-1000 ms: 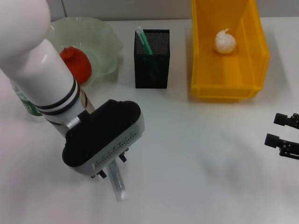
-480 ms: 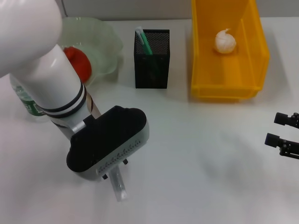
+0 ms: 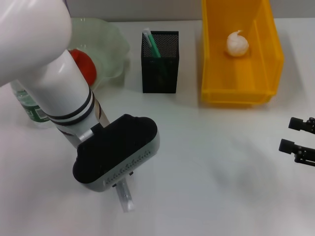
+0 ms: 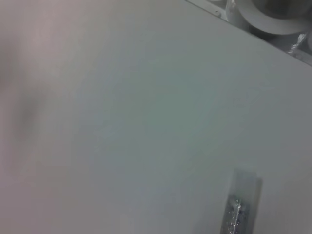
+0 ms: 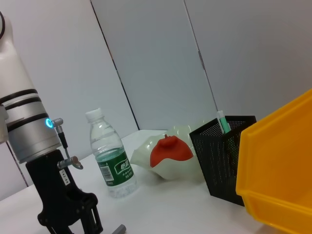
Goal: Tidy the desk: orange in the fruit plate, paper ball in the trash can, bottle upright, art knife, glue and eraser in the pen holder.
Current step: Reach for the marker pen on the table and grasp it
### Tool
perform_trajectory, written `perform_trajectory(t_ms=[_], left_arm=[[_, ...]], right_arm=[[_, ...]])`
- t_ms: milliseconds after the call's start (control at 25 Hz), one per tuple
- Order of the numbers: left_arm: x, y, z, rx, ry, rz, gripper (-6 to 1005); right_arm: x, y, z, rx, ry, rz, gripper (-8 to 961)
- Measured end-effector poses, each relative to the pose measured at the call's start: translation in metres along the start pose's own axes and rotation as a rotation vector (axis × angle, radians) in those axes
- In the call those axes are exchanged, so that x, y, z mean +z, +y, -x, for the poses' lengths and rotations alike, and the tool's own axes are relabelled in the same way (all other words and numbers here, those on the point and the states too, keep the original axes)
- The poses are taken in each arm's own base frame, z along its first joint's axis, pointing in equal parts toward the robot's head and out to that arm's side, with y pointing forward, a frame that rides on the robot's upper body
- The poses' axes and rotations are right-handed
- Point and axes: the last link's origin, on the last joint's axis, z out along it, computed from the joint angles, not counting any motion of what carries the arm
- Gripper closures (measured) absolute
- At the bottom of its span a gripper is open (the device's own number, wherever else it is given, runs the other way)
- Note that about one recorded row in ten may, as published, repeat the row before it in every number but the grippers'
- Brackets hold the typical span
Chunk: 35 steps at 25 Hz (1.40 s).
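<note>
This looks like a robot test bench in a lab or office room rather than a home. A plain white tabletop (image 3: 206,162) carries staged desk props: a square black metal mesh pen holder (image 3: 160,63), with a bright yellow rectangular plastic bin (image 3: 241,93) beside it. Behind the pen holder stand bare pale grey wall panels (image 5: 161,63) with dark seams between them.

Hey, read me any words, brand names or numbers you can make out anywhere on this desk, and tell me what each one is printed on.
None can be read.
Bottle green label: pale print, too small to read.
Sticker on the left gripper: small marks, unreadable.
Clear tube on the table: no legible print.
</note>
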Motion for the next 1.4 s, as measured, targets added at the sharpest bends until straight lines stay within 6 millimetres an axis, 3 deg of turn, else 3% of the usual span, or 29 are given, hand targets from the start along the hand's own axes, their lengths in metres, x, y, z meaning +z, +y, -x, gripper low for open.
perform_trajectory(t_ms=[200, 1240, 1400], left_arm=[[0.0009, -0.0006, 0.0004, 0.001, 0.0, 0.006, 612], [0.0061, -0.0067, -0.0068, 0.054, -0.017, 0.005, 632], [0.0062, -0.0069, -0.0072, 0.052, -0.018, 0.006, 689]], right_arm=[[0.0004, 0.0, 0.0003, -0.002, -0.002, 0.0, 158], [0.0025, 0.0003, 0.0011, -0.009, -0.001, 0.004, 158], [0.0025, 0.0, 0.0017, -0.012, 0.0, 0.005, 159]])
